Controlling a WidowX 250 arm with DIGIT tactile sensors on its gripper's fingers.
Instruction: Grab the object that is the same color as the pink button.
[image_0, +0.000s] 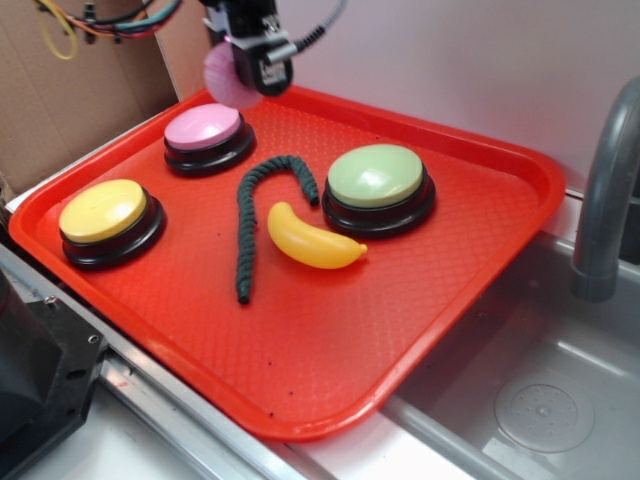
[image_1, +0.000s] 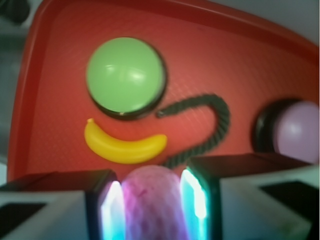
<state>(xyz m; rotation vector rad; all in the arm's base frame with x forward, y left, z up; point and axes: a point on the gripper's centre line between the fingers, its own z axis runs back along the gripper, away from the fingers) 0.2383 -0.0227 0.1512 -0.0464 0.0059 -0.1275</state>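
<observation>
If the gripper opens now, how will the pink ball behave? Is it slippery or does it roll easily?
The pink ball sits pinched between the gripper fingers, above the red tray. It is round, so if released it would probably drop and roll, perhaps toward the pink button. It looks small and likely light. The held contact area seems narrow, so it may slip.

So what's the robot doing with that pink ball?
The robot's pincer is shut on the small pink ball, holding it up in the air above the back of the red tray. It matches the pink button just below it. Left on the tray are the green button, the yellow button, the yellow banana and a dark twisted rope.
</observation>
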